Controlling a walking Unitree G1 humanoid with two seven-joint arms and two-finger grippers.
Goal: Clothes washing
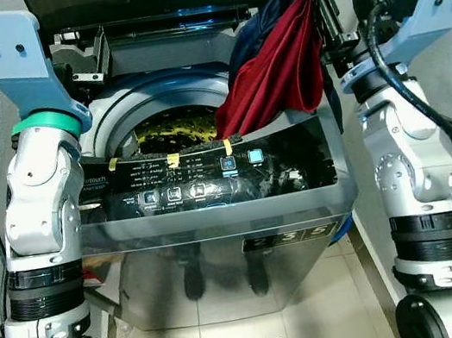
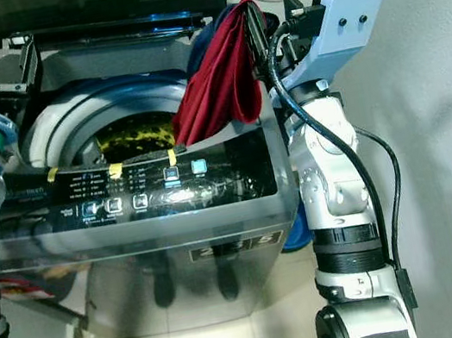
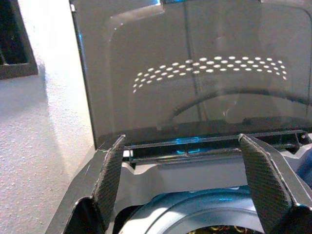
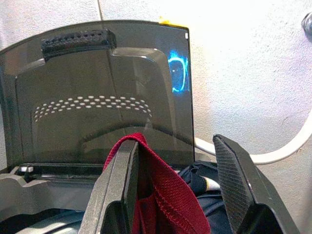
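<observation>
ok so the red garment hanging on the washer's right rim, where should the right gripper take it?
At its bunched top fold, coming from above on the right. The red garment peaks there beside the right gripper, whose fingers stand apart around it, while the rest drapes loosely down over the right side of the tub opening.

Head eyes look down; wrist views face the raised lid.

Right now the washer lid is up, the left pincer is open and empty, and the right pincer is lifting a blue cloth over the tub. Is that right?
Not quite: the cloth hanging at the right pincer is red, as the right wrist view shows; a dark blue garment only lies behind it. The rest stands: the washer lid is up and the left pincer is open and empty.
</observation>
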